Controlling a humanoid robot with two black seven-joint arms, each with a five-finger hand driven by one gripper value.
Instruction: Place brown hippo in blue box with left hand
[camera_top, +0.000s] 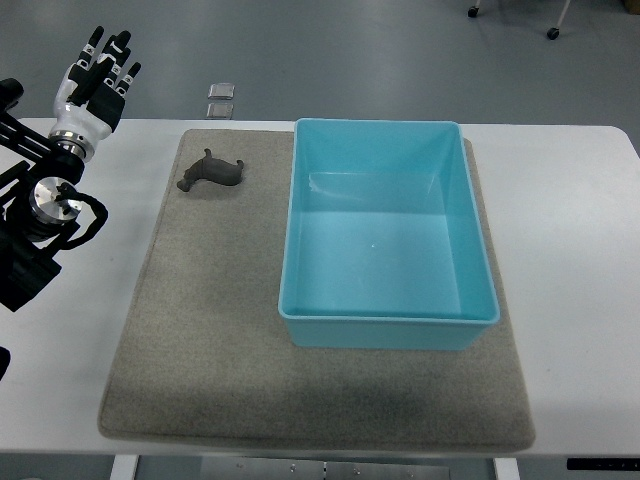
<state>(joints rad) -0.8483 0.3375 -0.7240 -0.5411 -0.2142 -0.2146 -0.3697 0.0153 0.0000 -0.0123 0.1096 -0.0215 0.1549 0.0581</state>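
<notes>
Clearly my left hand hangs spread and empty at far left, so I judge the brown hippo light, rigid, best pinched across its body for the blue box.

My left arm runs off the picture's left edge, so I see only its black links and silver joint behind my white and black left hand. The white counter is cut by the left and right edges. Two small grey squares past its far edge are too small to identify. Castor wheels are clipped at the top edge.
</notes>
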